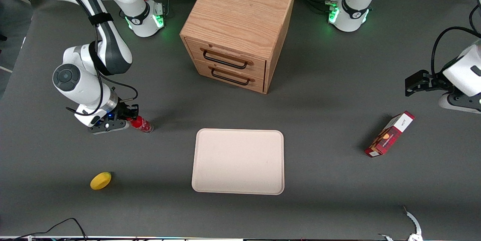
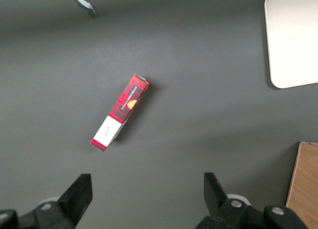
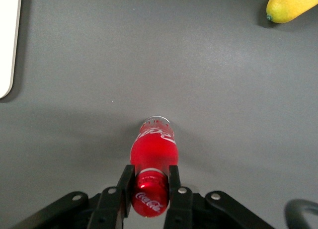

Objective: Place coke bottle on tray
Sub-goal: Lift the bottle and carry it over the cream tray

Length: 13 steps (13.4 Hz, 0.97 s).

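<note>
I saw the right arm's black two-finger gripper (image 1: pixel 129 120) clamped on the small red coke bottle's (image 1: pixel 142 124) cap, mid-left of front frame. Large cream rectangular tray (image 1: pixel 238 161) sat center; bottle neck hid between fingers (image 3: pixel 174 182).

Grey table (image 1: pixel 323 120) carries tray (image 1: pixel 238 161), cabinet (image 1: pixel 238 26), lemon (image 1: pixel 100 181), carton (image 1: pixel 389 134).

White Coca-Cola script is showing on the coke bottle (image 3: pixel 153 148), once along its red body and again on its red cap, which is sitting clamped between the fingers of the gripper (image 3: pixel 150 182) (the lettering is curving with the bottle). The red-and-white carton box (image 2: pixel 120 112) is carrying a line of white print, too small to read.
</note>
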Tool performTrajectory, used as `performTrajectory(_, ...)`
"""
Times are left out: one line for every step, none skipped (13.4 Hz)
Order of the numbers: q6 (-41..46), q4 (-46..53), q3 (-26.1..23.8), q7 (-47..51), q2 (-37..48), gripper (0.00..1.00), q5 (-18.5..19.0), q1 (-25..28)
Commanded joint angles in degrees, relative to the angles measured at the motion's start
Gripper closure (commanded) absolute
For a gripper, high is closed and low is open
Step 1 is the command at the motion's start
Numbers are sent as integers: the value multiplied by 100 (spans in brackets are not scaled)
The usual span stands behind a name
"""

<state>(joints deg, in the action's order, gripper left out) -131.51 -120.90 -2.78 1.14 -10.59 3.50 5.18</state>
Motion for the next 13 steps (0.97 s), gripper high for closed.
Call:
performTrajectory(-77, -171, -12, -149, 189, 100, 11, -35)
performTrajectory(-77, -171, -20, -140, 198, 100, 11, -26)
performTrajectory(-68, -171, -20, -140, 198, 100, 11, -26)
performTrajectory(-24, -127, -20, -140, 233, 100, 11, -26)
performTrajectory(72, -66, -20, -140, 285, 100, 11, -17)
performTrajectory(360, 126, -20, -140, 338, 100, 11, -17)
performTrajectory(833, 485, -20, -123, 356, 100, 11, -17)
performTrajectory(1412, 984, -20, -123, 365, 100, 11, -17)
performTrajectory(2079, 1581, -20, -114, 339, 100, 2, -26)
performTrajectory(2729, 2240, -20, -96, 278, 100, -7, -9)
performTrajectory(3275, 2873, -20, -79, 225, 100, -15, 18)
performTrajectory(3768, 3462, -20, -79, 137, 100, -24, 27)
performTrajectory(4251, 4025, -20, -70, 23, 100, -42, 35)
